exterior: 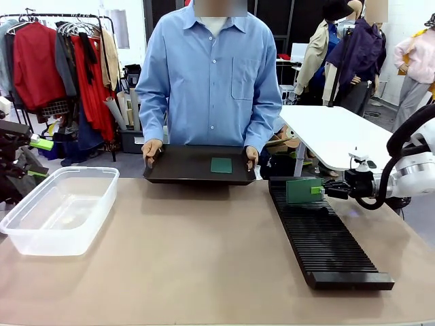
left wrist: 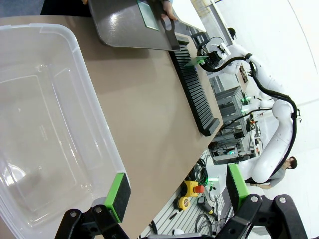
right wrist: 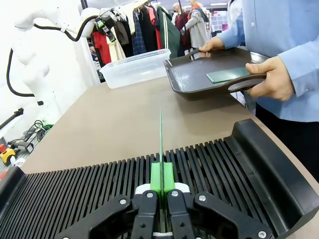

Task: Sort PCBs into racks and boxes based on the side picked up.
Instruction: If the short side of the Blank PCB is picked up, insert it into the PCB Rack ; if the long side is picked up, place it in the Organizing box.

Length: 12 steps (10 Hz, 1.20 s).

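- Right gripper point(exterior: 318, 191) at centre right of the front view, pads pressed together on the edge of a PCB point(exterior: 302, 191); in the right wrist view the same green pads point(right wrist: 162, 180) pinched on that board at bottom centre.
- PCB held upright on edge, thin as a line up the middle of the right wrist view point(right wrist: 160, 134), in line with the slots.
- Board over the far end of the rack point(exterior: 326, 244), lower edge down at the slots; seated or not, cannot tell.
- Rack long and black, from centre right to lower right of the front view.
- Left gripper point(left wrist: 178, 191) at the bottom of the left wrist view, pads wide apart, nothing between them.
- Clear box point(exterior: 75, 170) at centre left of the front view, nothing in it.
- Black tray point(exterior: 183, 166) at upper centre, gripped at both ends by the person's hands point(exterior: 151, 148), lifted clear of the table.
- Second PCB point(exterior: 221, 165) flat on the tray, right of its middle.
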Tool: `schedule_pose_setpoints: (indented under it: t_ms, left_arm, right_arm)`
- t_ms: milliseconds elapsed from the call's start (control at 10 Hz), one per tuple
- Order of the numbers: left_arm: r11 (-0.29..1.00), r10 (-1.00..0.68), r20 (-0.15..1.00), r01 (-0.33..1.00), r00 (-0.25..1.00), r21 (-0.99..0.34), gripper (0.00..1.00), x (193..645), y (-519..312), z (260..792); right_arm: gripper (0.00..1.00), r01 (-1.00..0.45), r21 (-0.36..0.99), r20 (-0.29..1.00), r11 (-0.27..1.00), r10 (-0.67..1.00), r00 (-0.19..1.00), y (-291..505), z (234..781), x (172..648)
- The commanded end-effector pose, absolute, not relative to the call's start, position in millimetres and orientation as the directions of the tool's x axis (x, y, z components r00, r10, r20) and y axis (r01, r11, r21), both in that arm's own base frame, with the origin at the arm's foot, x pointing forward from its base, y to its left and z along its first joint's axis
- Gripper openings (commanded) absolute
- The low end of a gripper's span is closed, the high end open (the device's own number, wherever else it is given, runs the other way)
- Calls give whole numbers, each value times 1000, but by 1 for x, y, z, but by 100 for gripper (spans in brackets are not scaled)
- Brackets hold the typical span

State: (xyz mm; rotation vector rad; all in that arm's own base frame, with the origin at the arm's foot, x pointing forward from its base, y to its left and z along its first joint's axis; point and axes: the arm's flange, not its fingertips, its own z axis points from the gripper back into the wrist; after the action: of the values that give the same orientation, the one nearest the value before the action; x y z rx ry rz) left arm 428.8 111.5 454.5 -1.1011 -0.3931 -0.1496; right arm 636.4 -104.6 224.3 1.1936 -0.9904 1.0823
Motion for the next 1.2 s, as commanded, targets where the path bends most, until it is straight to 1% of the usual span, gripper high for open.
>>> schedule_pose_setpoints:
  t_ms: [0,500,1100]
  left_arm:
    - [454,81,373,299,924,-839,100,428,111,457]
    - [454,81,373,299,924,-839,100,428,111,457]
    - [454,81,373,299,924,-839,100,428,111,457]
  right_arm:
    - [0,-979,199,973,43,114,202,-102,230,636]
    - [0,-979,199,973,43,114,202,-102,230,636]
    - [0,-981,186,979,44,72,189,-103,224,638]
